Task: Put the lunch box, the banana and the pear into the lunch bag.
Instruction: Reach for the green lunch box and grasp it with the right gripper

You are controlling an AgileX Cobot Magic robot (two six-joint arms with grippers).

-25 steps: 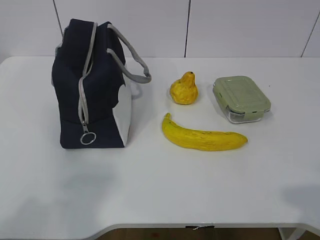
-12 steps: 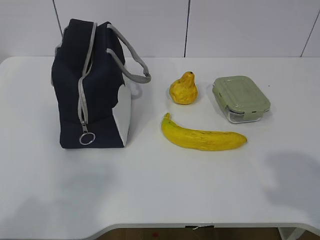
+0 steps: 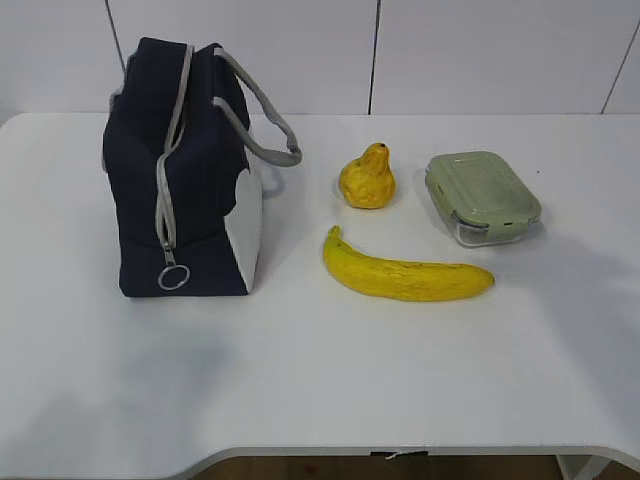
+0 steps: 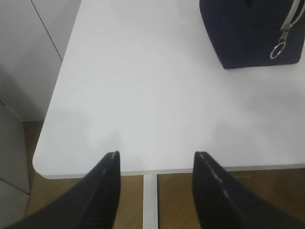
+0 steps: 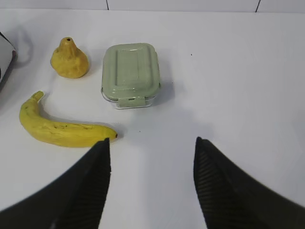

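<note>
Three items are lying right of the lunch bag (image 3: 185, 170): pear (image 3: 367, 178), banana (image 3: 405, 272), lunch box (image 3: 482, 196). Both grippers, left gripper (image 4: 156, 160) and right gripper (image 5: 152, 145), are hanging open and empty. Next, the right gripper probably goes to the lunch box. Only the wrist views are showing grippers.

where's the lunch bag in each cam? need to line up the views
Exterior view: lunch bag stands at left on the table, zipper open.
Left wrist view: only its lower corner at top right.
Right wrist view: only a sliver at the far left edge.
Shared landmark: zipper ring pull, in exterior and left wrist views.
</note>
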